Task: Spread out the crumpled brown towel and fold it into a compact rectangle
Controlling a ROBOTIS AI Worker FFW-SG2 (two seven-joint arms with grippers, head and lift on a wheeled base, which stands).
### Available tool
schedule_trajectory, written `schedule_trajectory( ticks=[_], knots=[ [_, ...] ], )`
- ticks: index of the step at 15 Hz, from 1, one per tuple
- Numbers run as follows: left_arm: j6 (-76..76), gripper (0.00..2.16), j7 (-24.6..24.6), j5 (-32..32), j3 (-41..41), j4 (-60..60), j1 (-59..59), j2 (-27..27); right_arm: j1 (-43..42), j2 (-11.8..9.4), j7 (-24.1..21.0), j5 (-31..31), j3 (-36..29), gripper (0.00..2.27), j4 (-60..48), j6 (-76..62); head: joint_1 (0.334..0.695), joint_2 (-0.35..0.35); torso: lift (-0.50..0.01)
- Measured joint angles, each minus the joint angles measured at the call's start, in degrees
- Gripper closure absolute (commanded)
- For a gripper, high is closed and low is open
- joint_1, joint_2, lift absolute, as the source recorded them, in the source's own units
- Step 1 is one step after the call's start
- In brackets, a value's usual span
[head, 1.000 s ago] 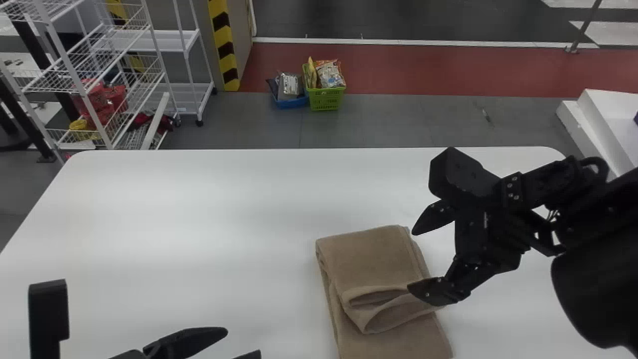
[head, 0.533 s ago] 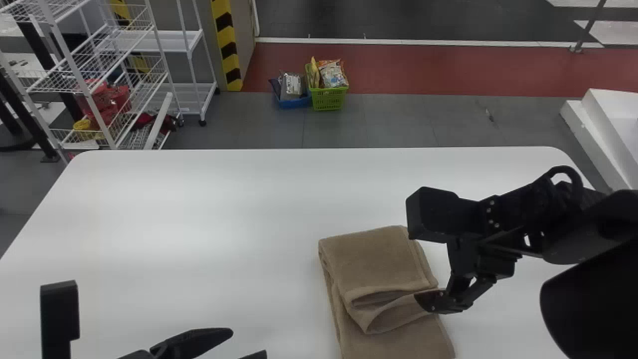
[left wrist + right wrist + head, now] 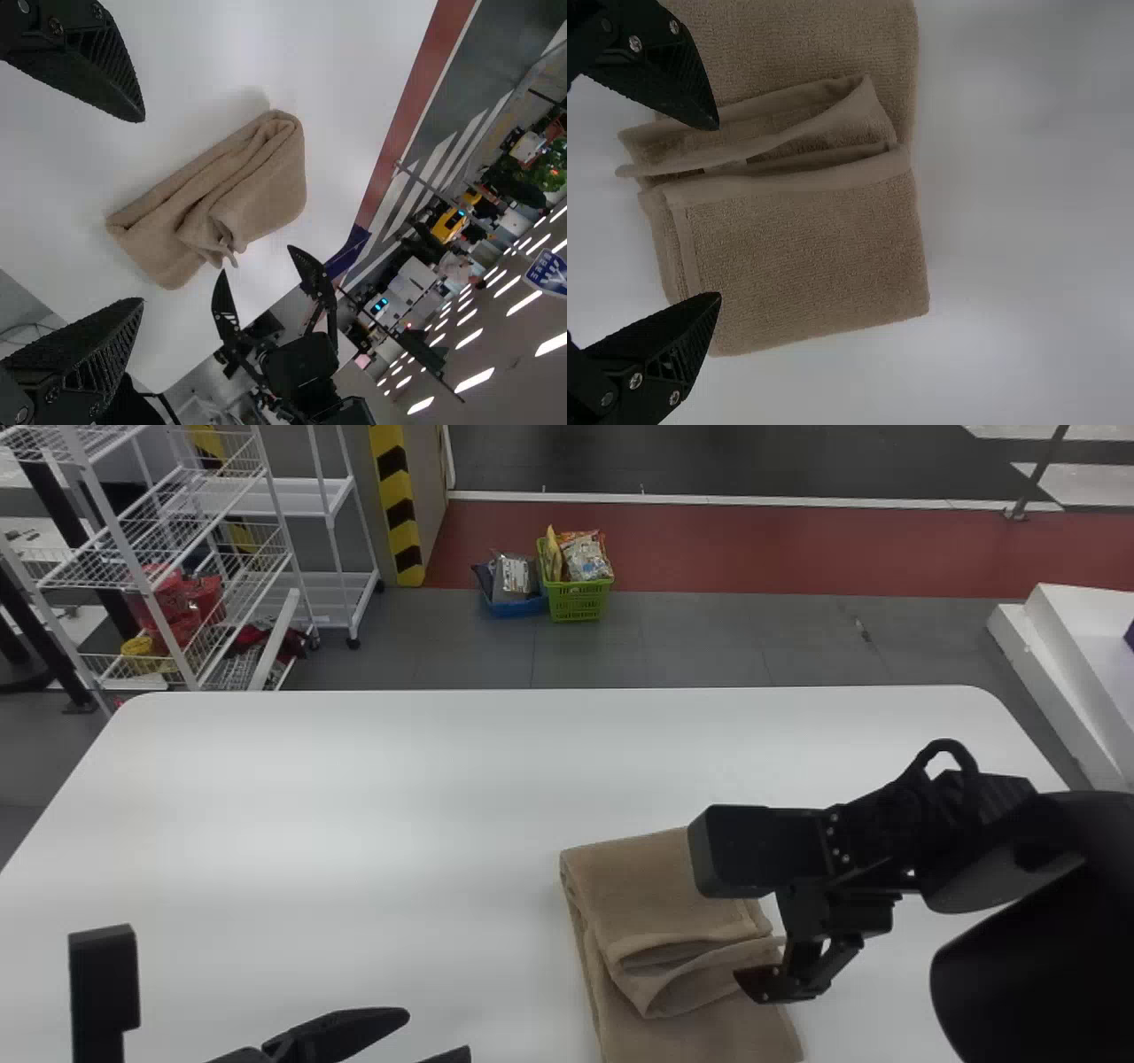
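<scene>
Your right gripper (image 3: 716, 211) has swung round and come nearer to you since the earlier frames, and in the head view its body now covers the far right corner of the brown towel (image 3: 642, 890). The towel itself has stayed put on the right-hand part of the white table (image 3: 354, 797), as you see it. Nothing is held: the right gripper's fingers stand wide apart over the towel, and your left gripper (image 3: 142, 211) is also spread and empty, off to the left of the cloth. As for progress, you look well past the spreading stage. The towel lies as a narrow folded strip, with its far end doubled back into a fairly neat block. Where that block ends, though, the layers sag open in loose loops, and the nearer stretch runs out beyond them. What seems left for you is to tidy those loose layers, bring the two ends together and square the edges, so it isn't a compact rectangle yet.
</scene>
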Motion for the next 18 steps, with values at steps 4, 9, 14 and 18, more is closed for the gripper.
schedule_trajectory(
  ticks=[4,9,14,18],
  knots=[
    [-0.6,0.08,0.0,-0.2,-0.5,0.7,-0.1,0.0,-0.3,0.3,0.0,1.1,2.3,0.22,2.5,-0.3,0.695,0.0,-0.127],
    [-1.9,0.08,-0.1,-0.2,-0.5,1.5,-0.2,0.0,-1.9,2.0,0.0,0.0,3.0,0.3,4.7,0.6,0.695,0.017,-0.127],
    [-2.3,0.08,-0.4,-0.2,-0.3,2.0,-0.5,0.1,-2.4,3.5,0.0,-0.3,3.1,0.5,6.1,1.4,0.695,0.029,-0.127],
    [-2.3,0.08,-0.7,-0.2,-0.2,2.2,-0.5,0.1,-2.5,4.0,0.0,-0.6,3.1,0.63,6.2,2.2,0.695,0.034,-0.127]
  ],
)
